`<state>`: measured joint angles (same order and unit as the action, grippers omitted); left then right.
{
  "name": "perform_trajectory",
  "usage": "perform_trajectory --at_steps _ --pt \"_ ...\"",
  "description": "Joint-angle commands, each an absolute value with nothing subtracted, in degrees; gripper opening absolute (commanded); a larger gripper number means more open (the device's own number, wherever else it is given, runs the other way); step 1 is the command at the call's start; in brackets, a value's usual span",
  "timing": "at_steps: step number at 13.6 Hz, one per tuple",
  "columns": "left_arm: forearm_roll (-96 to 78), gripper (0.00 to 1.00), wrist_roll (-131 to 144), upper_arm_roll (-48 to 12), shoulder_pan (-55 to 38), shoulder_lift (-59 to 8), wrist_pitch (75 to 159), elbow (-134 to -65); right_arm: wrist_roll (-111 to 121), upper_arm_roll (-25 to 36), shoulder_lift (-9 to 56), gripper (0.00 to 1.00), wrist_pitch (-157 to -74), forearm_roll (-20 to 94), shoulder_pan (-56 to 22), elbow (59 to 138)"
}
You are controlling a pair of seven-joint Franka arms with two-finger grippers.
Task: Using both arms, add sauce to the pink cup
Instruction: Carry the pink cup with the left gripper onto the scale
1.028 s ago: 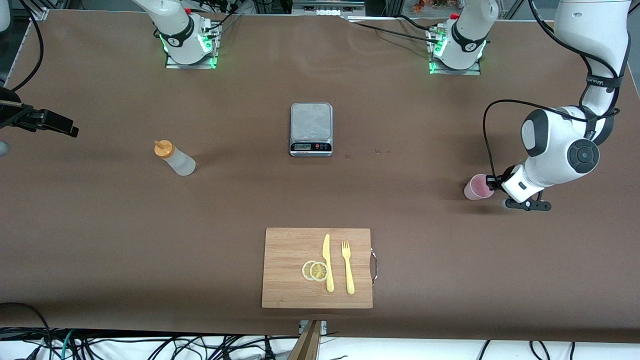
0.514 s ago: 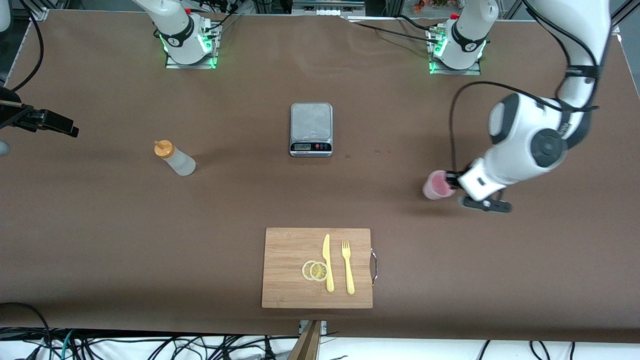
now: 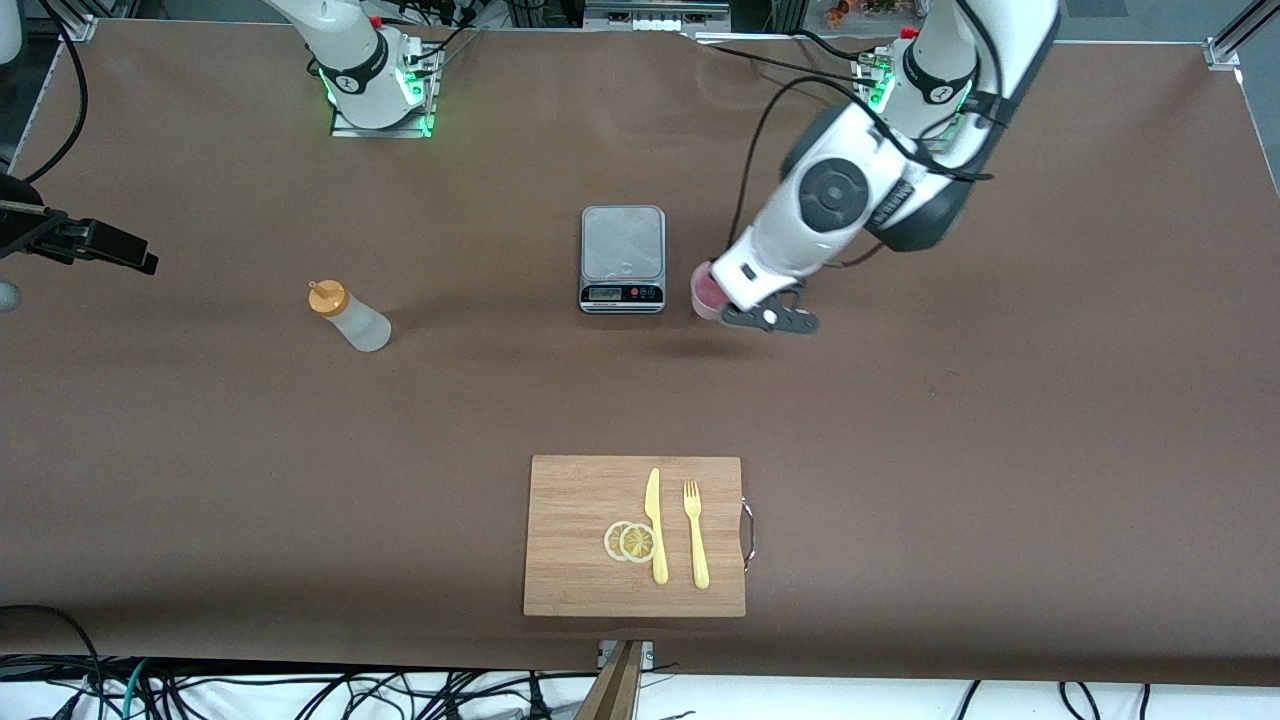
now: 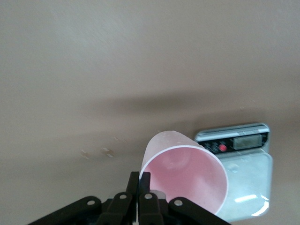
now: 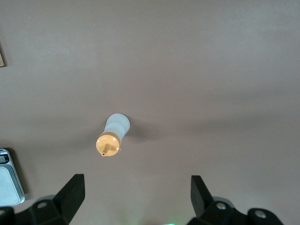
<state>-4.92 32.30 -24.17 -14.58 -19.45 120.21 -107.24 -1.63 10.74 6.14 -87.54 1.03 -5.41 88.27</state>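
My left gripper (image 3: pixel 716 291) is shut on the rim of the pink cup (image 3: pixel 704 293), one finger inside and one outside. It holds the cup in the air just beside the grey scale (image 3: pixel 622 258), on the side toward the left arm's end. In the left wrist view the cup (image 4: pixel 185 176) is pinched by the gripper (image 4: pixel 140 180), with the scale (image 4: pixel 243 161) close by. The sauce bottle (image 3: pixel 350 318) with its orange cap stands on the table toward the right arm's end. My right gripper (image 5: pixel 137 183) is open and empty, high over the bottle (image 5: pixel 113 135).
A wooden cutting board (image 3: pixel 575 540) lies near the front camera with a yellow knife (image 3: pixel 655 525), a yellow fork (image 3: pixel 695 535) and two lemon slices (image 3: pixel 630 541). The scale's edge shows in the right wrist view (image 5: pixel 9 180).
My left arm has carried the pink cup from the left arm's end of the table toward the middle, up beside the scale. The right arm and the bottle have not moved.
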Motion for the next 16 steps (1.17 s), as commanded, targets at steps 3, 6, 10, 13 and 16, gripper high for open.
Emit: perform_trajectory --at_steps 3,6,10,13,16 --pt "-5.1 0.0 46.29 -24.26 -24.5 -20.65 123.74 -108.01 -1.32 10.63 5.45 1.0 -87.8 0.88 -5.45 88.86" --pt "-4.66 0.0 50.53 -24.26 -28.21 -21.45 127.34 -109.59 -1.32 10.63 5.71 1.0 -87.71 0.88 -5.36 88.86" --pt "-4.48 0.0 51.85 -24.17 -30.23 -23.11 131.21 -111.18 -0.97 10.63 8.34 1.0 -87.72 1.05 -6.76 88.86" --pt "-4.48 0.0 51.94 -23.99 -30.59 -24.61 133.07 -111.01 11.9 10.72 10.01 1.0 -87.98 4.3 -6.68 89.03" --pt "-4.48 0.16 51.68 -23.73 -30.24 -24.52 132.98 -110.48 29.3 10.99 12.83 1.0 -88.59 10.35 -4.93 90.43"
